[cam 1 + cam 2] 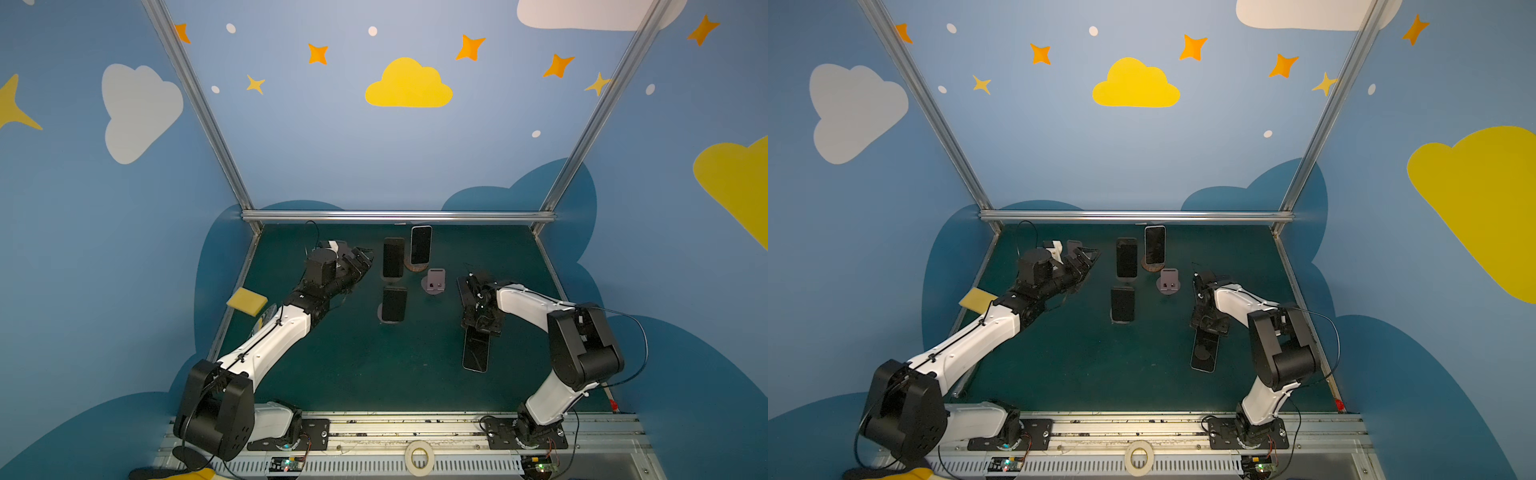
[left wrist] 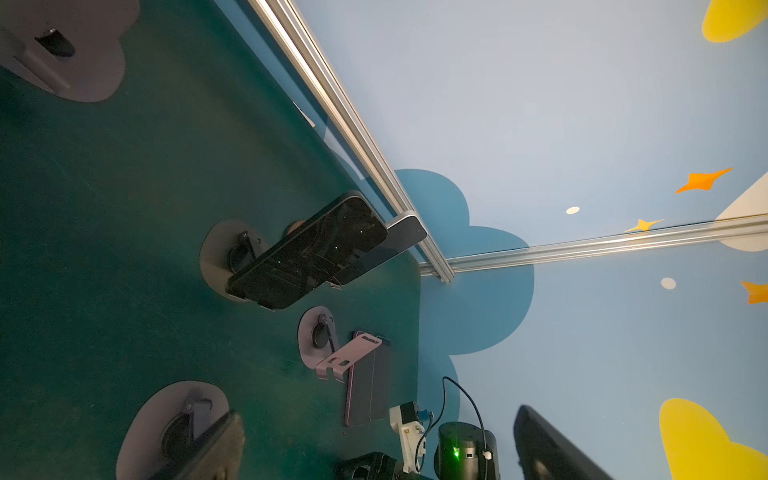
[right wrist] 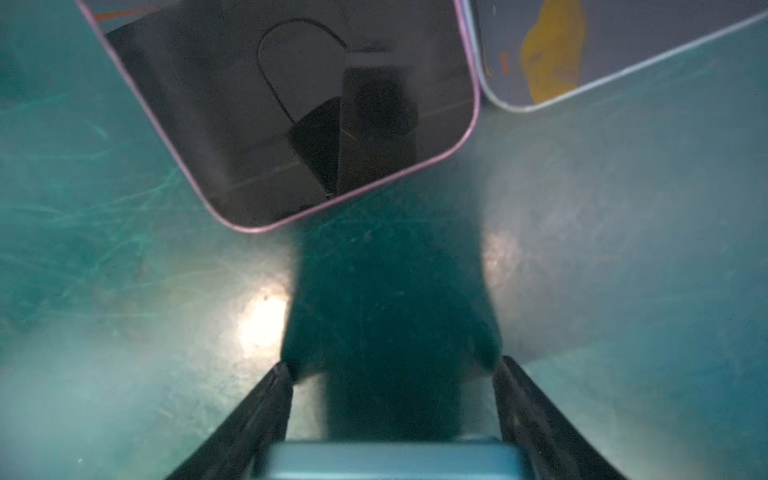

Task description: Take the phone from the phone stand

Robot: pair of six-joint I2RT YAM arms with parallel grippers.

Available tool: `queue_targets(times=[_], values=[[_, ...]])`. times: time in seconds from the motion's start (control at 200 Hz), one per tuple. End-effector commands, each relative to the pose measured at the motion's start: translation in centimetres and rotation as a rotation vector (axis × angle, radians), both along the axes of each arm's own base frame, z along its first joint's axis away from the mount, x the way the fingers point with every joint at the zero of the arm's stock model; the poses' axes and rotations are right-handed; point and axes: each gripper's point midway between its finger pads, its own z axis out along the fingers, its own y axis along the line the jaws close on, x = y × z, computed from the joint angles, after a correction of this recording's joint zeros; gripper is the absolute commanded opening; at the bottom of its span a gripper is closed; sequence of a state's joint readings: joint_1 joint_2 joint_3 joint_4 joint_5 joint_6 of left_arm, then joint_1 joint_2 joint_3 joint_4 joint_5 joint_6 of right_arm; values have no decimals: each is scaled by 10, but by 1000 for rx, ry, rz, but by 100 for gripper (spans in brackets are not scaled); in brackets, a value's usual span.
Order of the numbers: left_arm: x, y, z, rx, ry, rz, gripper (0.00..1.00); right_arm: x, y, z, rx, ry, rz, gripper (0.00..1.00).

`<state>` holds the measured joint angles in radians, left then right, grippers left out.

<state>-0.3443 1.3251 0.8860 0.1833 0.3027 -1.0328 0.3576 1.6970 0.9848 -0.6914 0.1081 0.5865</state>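
Note:
Three dark phones lean on stands at the back middle in both top views: one [image 1: 393,257], one behind it [image 1: 421,245] and one nearer [image 1: 393,304]. A pink phone stand [image 1: 435,281] beside them is empty. My left gripper [image 1: 365,259] hangs open just left of these stands with nothing between its fingers; its wrist view shows the nearest phone [image 2: 311,253] on its stand. My right gripper [image 1: 480,328] points down at the table, shut on the far end of a blue-edged phone [image 1: 475,353] [image 3: 388,457], whose sides sit deep between the jaws.
Two more phones lie flat beside each other just behind my right gripper, one purple-rimmed [image 3: 291,104] and one silver-rimmed [image 3: 582,41]. A yellow sponge [image 1: 246,301] lies at the table's left edge. Another grey stand [image 2: 62,50] sits near my left gripper. An aluminium rail [image 1: 395,216] bounds the back.

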Motion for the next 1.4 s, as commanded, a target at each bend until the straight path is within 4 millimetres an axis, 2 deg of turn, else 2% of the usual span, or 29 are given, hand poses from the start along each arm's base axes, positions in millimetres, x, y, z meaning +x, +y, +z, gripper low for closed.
queue_targets(times=[0.0, 0.335, 0.526, 0.681, 0.926, 1.397], values=[[2, 0, 13, -12, -28, -1, 100, -16, -3, -3, -17, 48, 0, 68], [2, -3, 11, -5, -27, -8, 100, -14, -6, -4, -31, 57, 13, 69], [2, -5, 9, -8, -23, -15, 100, -21, -1, -4, 9, 72, 17, 72], [2, -6, 9, -14, -18, -19, 100, -22, -5, 0, -4, 73, 22, 73], [2, -6, 12, -12, -28, -17, 100, -18, -6, 7, -8, 53, 33, 75], [1, -6, 12, -10, -30, -19, 100, -12, -1, 1, 16, 74, 55, 77]])
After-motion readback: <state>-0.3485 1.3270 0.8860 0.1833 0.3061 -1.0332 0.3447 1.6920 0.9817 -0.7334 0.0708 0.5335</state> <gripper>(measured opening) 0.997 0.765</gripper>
